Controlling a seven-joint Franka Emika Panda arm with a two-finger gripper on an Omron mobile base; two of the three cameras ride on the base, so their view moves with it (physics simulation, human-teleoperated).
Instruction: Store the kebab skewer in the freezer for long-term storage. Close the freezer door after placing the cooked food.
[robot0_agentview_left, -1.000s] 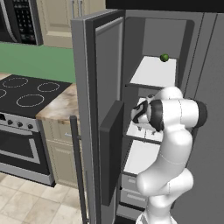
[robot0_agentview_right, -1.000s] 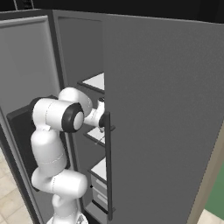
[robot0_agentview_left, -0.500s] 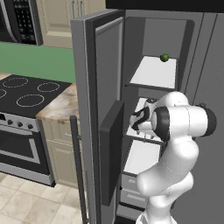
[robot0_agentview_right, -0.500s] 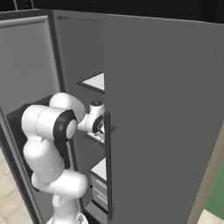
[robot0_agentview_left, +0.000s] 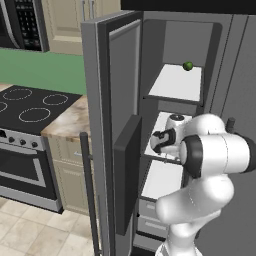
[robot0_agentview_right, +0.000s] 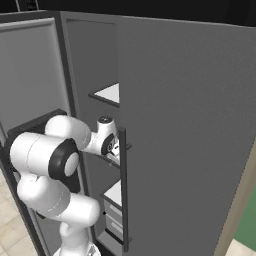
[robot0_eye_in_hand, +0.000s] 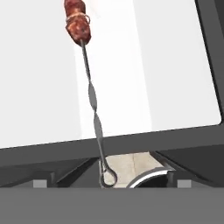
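The kebab skewer (robot0_eye_in_hand: 92, 100), a thin twisted metal stick with red-brown meat chunks, lies on a white shelf (robot0_eye_in_hand: 39, 87) of the grey freezer (robot0_agentview_left: 175, 85), its ring end overhanging the edge. The end effector is wide open, empty. Placing looks done; the tall grey freezer door (robot0_agentview_left: 107, 130) stands open, left to close.

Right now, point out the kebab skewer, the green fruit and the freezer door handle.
kebab skewer (robot0_eye_in_hand: 94, 113): hand view, on its thin shaft.
green fruit (robot0_agentview_left: 188, 65): left base view, its middle.
freezer door handle (robot0_agentview_left: 89, 195): left base view, mid bar.
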